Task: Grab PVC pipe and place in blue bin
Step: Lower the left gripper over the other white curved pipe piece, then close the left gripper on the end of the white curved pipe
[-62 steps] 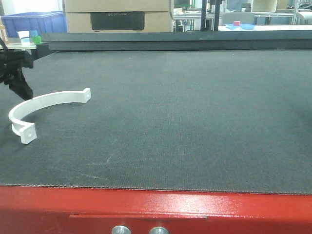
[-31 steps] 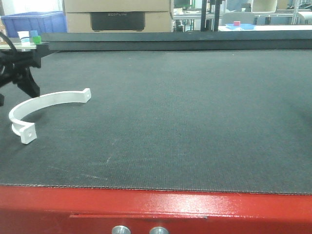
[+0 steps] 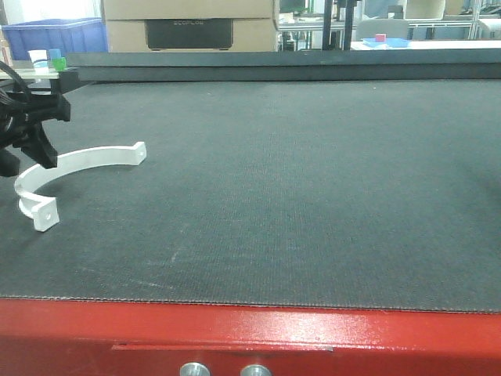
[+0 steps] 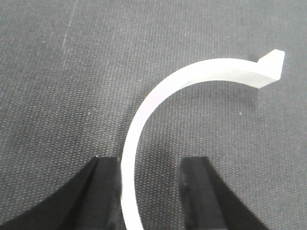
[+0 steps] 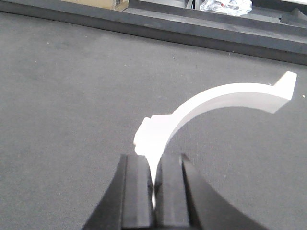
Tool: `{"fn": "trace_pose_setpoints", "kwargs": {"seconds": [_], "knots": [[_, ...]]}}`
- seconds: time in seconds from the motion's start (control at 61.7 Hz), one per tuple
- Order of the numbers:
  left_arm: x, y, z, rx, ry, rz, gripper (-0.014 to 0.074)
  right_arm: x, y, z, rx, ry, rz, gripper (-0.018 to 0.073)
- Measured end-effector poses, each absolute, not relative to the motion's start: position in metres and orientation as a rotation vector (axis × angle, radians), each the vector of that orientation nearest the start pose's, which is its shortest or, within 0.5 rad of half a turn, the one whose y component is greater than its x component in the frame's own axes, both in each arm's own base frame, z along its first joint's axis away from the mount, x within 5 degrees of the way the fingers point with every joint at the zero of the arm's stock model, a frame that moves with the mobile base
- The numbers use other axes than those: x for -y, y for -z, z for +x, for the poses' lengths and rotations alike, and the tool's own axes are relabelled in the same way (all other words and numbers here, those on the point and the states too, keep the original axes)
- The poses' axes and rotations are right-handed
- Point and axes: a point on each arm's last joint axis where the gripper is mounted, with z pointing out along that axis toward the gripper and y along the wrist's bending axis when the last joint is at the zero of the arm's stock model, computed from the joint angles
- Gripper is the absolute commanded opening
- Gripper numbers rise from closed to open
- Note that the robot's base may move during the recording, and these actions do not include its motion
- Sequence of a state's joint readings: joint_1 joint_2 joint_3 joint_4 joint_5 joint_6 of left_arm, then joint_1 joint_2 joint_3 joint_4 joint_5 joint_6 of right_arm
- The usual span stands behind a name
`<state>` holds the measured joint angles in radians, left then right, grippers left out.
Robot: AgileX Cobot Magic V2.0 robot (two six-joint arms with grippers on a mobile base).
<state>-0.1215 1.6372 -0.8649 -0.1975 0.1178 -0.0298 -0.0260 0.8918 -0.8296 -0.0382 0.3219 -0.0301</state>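
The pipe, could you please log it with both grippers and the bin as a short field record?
pipe: white arc, flat on the mat
left gripper: open, fingers astride the pipe
right gripper: shut on a second pipe
bin: blue, beyond the mat's far left corner
task state: pipe not yet in bin

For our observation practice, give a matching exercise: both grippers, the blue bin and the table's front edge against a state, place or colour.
1 left gripper
2 right gripper
3 blue bin
4 table front edge

A red
B back left, in the background
C shut on a white curved PVC piece
D open, astride the white PVC arc

Pairs: 1-D, 2-C, 3-B, 4-A
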Motion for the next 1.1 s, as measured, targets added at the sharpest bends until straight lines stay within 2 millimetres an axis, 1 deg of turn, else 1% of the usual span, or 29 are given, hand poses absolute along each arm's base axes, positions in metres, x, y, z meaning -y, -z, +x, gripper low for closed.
{"fn": "trace_pose_setpoints", "kwargs": {"seconds": [0.178, 0.389, 0.6, 0.649, 0.713, 0.795, 0.843, 0.908, 0.957, 1.103], "knots": [[0.042, -0.195, 0.326, -2.379, 0.191, -0.109, 0.0203, 0.006, -0.369, 0.19, -1.86, 0.075, -0.029, -0.0169], [0.042, -0.192, 0.327, -2.386, 0.182, -0.095, 0.0311, 0.006, -0.37, 0.19, -1.854, 0.075, -0.03, -0.0169], [0.042, -0.182, 0.329, -2.415, 0.176, -0.094, 0.0308, 0.006, -0.37, 0.19, -1.854, 0.075, -0.03, -0.0169], [0.042, -0.182, 0.329, -2.415, 0.176, -0.094, 0.03, 0.006, -0.37, 0.19, -1.853, 0.075, -0.03, -0.0169], [0.042, -0.183, 0.329, -2.407, 0.176, -0.095, 0.026, 0.006, -0.37, 0.19, -1.853, 0.075, -0.03, -0.0169], [0.042, -0.183, 0.329, -2.405, 0.176, -0.095, 0.0187, 0.006, -0.37, 0.19, -1.849, 0.075, -0.03, -0.0169], [0.042, -0.183, 0.329, -2.402, 0.176, -0.095, 0.0127, 0.006, -0.371, 0.19, -1.845, 0.075, -0.03, -0.0169], [0.042, -0.183, 0.329, -2.402, 0.176, -0.095, 0.0085, 0.006, -0.371, 0.19, -1.843, 0.075, -0.03, -0.0169], [0.042, -0.183, 0.33, -2.401, 0.176, -0.095, 0.0073, 0.006, -0.371, 0.19, -1.841, 0.075, -0.03, -0.0169], [0.042, -0.183, 0.33, -2.401, 0.175, -0.093, 0.0071, 0.006, -0.372, 0.191, -1.832, 0.075, -0.03, -0.0169]]}}
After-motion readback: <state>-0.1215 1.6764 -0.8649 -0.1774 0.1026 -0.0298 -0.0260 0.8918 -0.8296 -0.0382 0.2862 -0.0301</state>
